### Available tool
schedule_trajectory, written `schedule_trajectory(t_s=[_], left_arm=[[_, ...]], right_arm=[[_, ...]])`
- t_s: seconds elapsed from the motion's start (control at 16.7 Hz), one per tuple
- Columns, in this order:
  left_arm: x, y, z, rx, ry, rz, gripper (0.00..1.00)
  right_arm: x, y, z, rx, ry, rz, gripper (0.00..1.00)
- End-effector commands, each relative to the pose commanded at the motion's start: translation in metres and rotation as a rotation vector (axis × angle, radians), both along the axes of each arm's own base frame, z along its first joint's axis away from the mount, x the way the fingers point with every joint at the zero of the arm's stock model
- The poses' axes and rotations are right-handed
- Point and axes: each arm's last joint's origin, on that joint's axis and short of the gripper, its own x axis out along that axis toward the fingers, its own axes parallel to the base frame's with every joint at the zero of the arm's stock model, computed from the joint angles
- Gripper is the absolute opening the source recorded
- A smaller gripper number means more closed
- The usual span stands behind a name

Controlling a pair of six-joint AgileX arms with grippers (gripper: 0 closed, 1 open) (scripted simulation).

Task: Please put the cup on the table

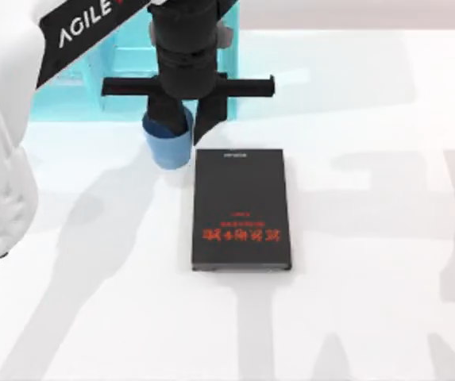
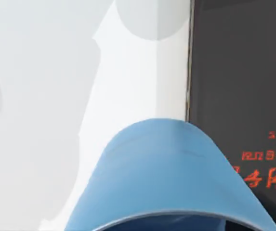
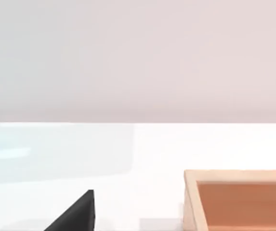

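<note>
The left gripper [image 1: 181, 127] is clamping the cup [image 1: 168, 144], holding it near the table's [image 1: 354, 317] far edge, just beside the black book's [image 1: 241, 208] far-left corner, by the turquoise shelf [image 1: 124, 63].

Turquoise shelf unit [image 1: 124, 67] sits at the far left of the white surface, translucent, compartments visible. Black book [image 1: 242, 208] with red lettering lies flat just right of and nearer than the shelf unit, cover up. Soft grey shadows fall across the surface around the book, mostly on its left and right. Beyond the shelf unit, a plain pale wall [image 3: 138, 57]. Wooden tray [image 3: 239, 199], light rim, orange-brown inside, seen in the right wrist view.
</note>
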Motion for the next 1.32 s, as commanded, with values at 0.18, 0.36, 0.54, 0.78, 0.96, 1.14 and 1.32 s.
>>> schedule_trajectory(t_s=[0.18,0.36,0.54,0.78,0.96,1.14,1.32], left_arm=[[0.0,0.008,0.002,0.002,0.008,0.0,0.0],[0.0,0.006,0.0,0.005,0.006,-0.005,0.0],[0.003,0.008,-0.013,0.0,0.001,-0.001,0.0],[0.002,0.015,-0.051,0.005,0.013,0.0,0.0],[0.002,0.017,-0.062,0.002,0.008,0.0,0.0],[0.002,0.017,-0.062,0.002,0.008,0.0,0.0],[0.002,0.017,-0.062,0.002,0.008,0.0,0.23]], right_arm=[[0.0,0.0,0.0,0.0,0.0,0.0,1.0],[0.0,0.0,0.0,0.0,0.0,0.0,1.0],[0.0,0.0,0.0,0.0,0.0,0.0,1.0],[0.0,0.0,0.0,0.0,0.0,0.0,1.0],[0.0,0.0,0.0,0.0,0.0,0.0,1.0],[0.0,0.0,0.0,0.0,0.0,0.0,1.0],[0.0,0.0,0.0,0.0,0.0,0.0,1.0]])
